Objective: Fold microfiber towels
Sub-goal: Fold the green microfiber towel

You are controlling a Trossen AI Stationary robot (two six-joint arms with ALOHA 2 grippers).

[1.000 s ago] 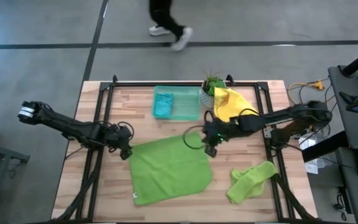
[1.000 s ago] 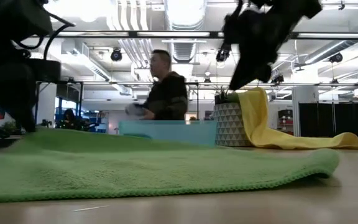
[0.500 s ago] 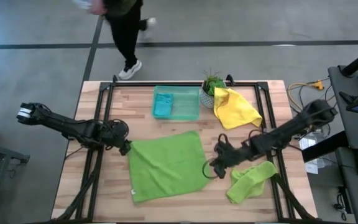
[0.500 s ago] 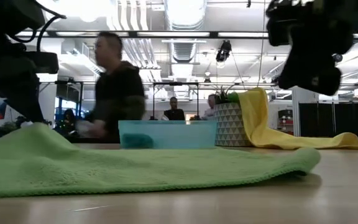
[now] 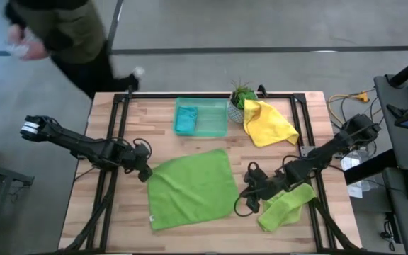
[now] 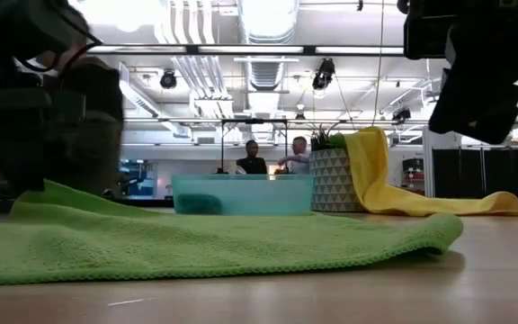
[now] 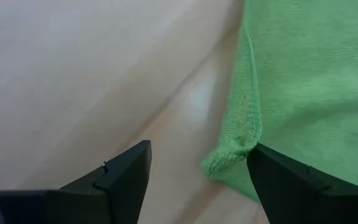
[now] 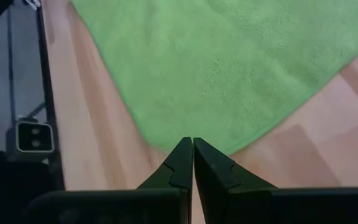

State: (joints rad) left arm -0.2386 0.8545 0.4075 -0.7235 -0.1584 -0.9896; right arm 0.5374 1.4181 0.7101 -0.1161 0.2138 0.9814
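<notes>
Leftmost, we see the left gripper (image 5: 144,172) w/ fingers spread wide at the corner of the flat lime green microfiber towel (image 5: 192,188), mid-table. Next, the right gripper (image 5: 246,195), fingers pressed together, empty, sits by that towel's opposite edge, beside the crumpled lime green cloth (image 5: 285,206).

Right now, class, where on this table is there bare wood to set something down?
Free: the near left corner of the table, left of the spread green towel, and the strip between that towel and the green tray. Crowded: the right side, with the yellow towel, the crumpled green towel and the right gripper.
</notes>
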